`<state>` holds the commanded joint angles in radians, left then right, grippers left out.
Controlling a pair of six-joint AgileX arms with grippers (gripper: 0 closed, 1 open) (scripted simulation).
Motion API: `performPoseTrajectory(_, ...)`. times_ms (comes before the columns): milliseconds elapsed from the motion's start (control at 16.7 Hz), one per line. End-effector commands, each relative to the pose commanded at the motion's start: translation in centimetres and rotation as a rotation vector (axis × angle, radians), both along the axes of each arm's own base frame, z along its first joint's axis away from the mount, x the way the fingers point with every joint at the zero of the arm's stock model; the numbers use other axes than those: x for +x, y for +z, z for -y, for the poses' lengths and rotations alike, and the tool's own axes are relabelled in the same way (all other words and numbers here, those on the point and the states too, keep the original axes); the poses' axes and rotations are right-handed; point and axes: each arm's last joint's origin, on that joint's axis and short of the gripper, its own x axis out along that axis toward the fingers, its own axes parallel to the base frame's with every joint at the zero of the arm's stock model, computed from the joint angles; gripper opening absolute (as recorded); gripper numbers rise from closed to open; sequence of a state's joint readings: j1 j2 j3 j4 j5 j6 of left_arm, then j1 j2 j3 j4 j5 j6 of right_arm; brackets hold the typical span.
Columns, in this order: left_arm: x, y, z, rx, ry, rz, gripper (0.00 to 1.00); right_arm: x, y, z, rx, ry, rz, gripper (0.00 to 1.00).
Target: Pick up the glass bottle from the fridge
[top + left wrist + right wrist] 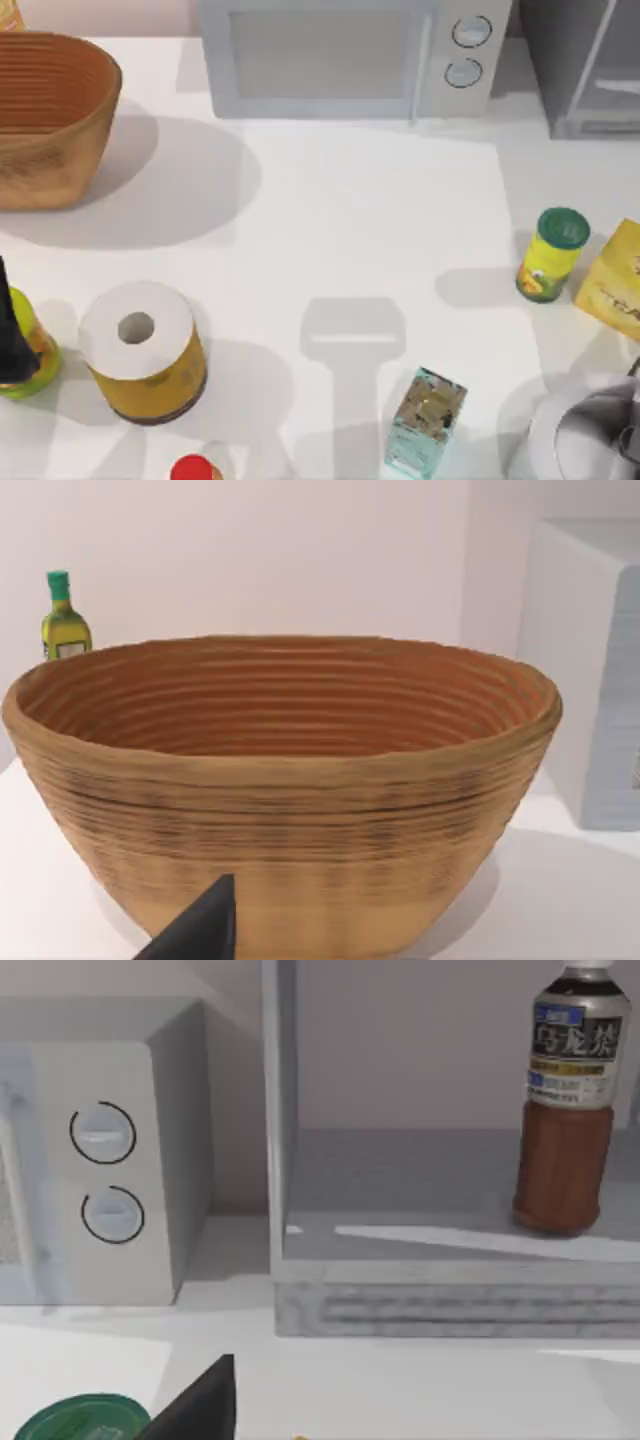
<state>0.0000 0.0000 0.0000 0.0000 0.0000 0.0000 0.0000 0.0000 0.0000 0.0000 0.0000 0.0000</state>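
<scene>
Before your right gripper [205, 1400], whose finger spread you cannot tell, the fridge [420, 1300] stands open; the glass bottle [570, 1100] stands upright on its shelf, far from the microwave [100, 1160]. Your left gripper [200, 930] faces the basket [290, 800], opening likewise unclear.

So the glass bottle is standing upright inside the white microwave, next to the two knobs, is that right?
Not quite. The glass bottle does stand upright, but it is on the shelf inside the open fridge, not in the microwave. The microwave sits beside the fridge with its two knobs facing forward. The right wrist view shows this.
</scene>
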Motion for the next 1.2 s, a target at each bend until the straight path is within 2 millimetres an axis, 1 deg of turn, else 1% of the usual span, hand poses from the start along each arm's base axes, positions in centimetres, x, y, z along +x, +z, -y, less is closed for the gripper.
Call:
performPoseTrajectory(180, 0.0, 0.0, 0.0, 0.0, 0.0, 0.0, 1.0, 0.0, 0.1, 0.0, 0.0, 0.0, 0.003, 1.0)
performPoseTrajectory(420, 0.0, 0.0, 0.0, 0.0, 0.0, 0.0, 1.0, 0.8, 1.2, 0.4, -0.005, 0.004, 0.033, 1.0)
performPoseTrajectory(600, 0.0, 0.0, 0.0, 0.0, 0.0, 0.0, 1.0, 2.3, 2.2, 1.2, -0.012, 0.004, 0.055, 1.0)
performPoseTrajectory(720, 0.0, 0.0, 0.0, 0.0, 0.0, 0.0, 1.0, 3.7, 2.3, 2.0, -0.015, 0.004, 0.05, 1.0)
performPoseTrajectory(900, 0.0, 0.0, 0.0, 0.0, 0.0, 0.0, 1.0, 6.0, 1.3, 3.6, -0.01, 0.003, 0.014, 1.0)
performPoseTrajectory(1080, 0.0, 0.0, 0.0, 0.0, 0.0, 0.0, 1.0, 7.9, -0.6, 5.4, 0.007, 0.003, -0.029, 1.0)
performPoseTrajectory(1200, 0.0, 0.0, 0.0, 0.0, 0.0, 0.0, 1.0, 8.7, -1.9, 6.7, 0.017, 0.003, -0.045, 1.0)
